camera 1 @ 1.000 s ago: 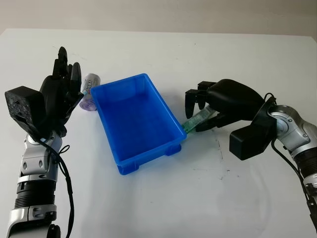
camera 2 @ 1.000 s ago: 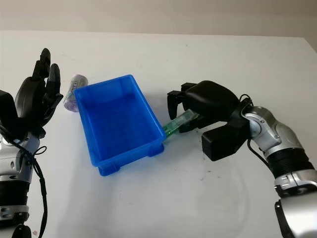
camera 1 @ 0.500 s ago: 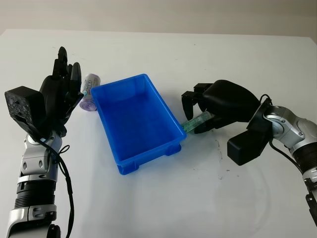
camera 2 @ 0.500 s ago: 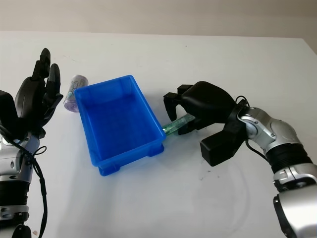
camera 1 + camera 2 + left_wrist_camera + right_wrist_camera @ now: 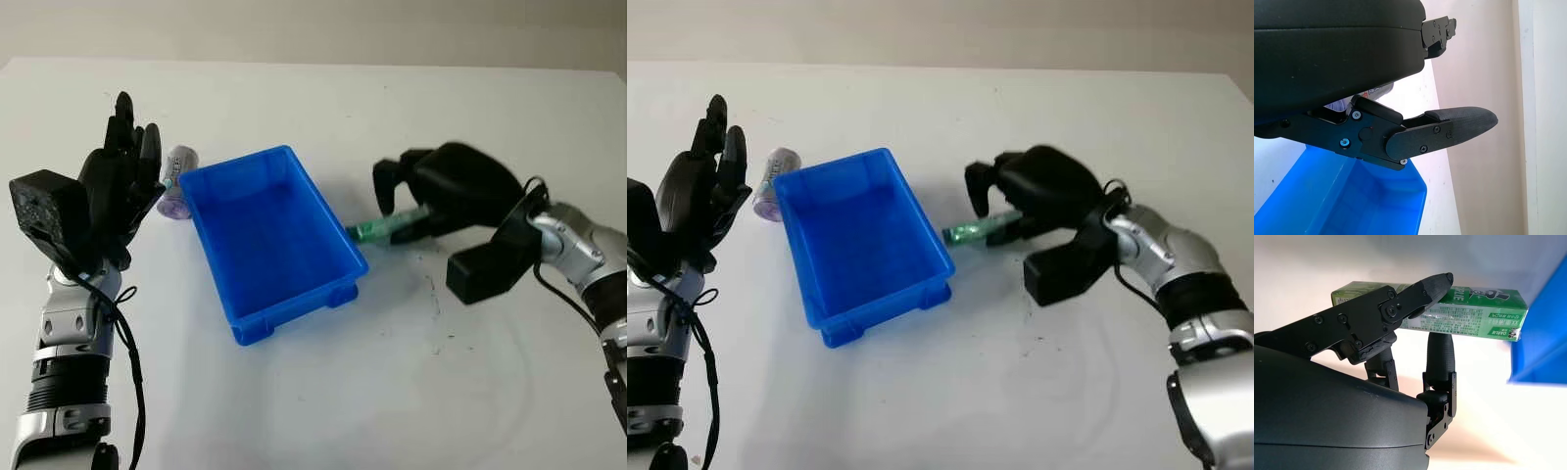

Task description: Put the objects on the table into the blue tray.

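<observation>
Green box sits pinched in the right hand, just off the tray's right wall. It needs lifting over the rim and releasing low, so it drops flat inside. A can lies at the tray's far-left corner, beside the raised, open left hand. White table meets a pale wall.
</observation>
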Action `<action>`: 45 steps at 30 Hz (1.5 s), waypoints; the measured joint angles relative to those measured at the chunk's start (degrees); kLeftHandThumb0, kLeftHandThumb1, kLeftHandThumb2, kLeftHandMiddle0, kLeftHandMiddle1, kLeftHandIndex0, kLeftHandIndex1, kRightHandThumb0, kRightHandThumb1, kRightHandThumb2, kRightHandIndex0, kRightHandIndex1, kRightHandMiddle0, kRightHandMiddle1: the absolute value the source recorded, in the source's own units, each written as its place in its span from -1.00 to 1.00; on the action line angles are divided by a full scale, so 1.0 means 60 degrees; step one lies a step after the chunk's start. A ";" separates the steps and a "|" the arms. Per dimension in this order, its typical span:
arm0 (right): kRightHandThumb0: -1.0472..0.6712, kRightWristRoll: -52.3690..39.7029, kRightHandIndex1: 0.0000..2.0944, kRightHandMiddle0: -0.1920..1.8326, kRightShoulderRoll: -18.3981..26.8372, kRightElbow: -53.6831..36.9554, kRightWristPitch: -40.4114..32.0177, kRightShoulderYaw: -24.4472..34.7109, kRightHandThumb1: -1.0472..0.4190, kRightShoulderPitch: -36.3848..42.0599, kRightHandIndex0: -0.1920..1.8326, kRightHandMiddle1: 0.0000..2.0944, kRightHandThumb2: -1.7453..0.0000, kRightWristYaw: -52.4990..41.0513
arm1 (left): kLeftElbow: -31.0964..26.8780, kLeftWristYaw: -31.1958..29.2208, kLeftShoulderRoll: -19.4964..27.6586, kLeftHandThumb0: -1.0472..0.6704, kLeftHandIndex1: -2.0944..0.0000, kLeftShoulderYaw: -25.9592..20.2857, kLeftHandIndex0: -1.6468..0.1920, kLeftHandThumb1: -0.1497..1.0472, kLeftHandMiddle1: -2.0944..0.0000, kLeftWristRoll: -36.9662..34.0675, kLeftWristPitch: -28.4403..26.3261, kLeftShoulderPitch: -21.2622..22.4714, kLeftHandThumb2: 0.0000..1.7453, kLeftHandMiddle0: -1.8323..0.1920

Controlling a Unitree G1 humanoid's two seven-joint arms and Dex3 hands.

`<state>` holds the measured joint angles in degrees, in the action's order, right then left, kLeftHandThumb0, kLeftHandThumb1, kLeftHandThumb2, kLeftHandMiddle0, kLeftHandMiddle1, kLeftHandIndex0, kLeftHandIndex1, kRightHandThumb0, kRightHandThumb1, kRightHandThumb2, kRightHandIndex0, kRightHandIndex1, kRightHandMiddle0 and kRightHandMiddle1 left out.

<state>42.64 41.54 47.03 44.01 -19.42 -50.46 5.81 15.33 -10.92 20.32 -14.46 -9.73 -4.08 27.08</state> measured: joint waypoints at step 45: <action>-0.32 -0.0462 0.73 -0.33 -0.2318 -0.0688 0.2033 -0.0490 -0.90 -0.2009 -0.21 0.69 0.94 -0.0220 | -0.0001 0.0205 0.0004 -0.67 1.00 0.0061 1.00 1.00 0.99 0.0025 -0.0106 0.0162 -0.27 1.00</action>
<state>39.87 27.63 42.91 56.21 -22.36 -62.52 4.49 15.33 -9.69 20.34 -14.09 -9.58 -4.71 28.05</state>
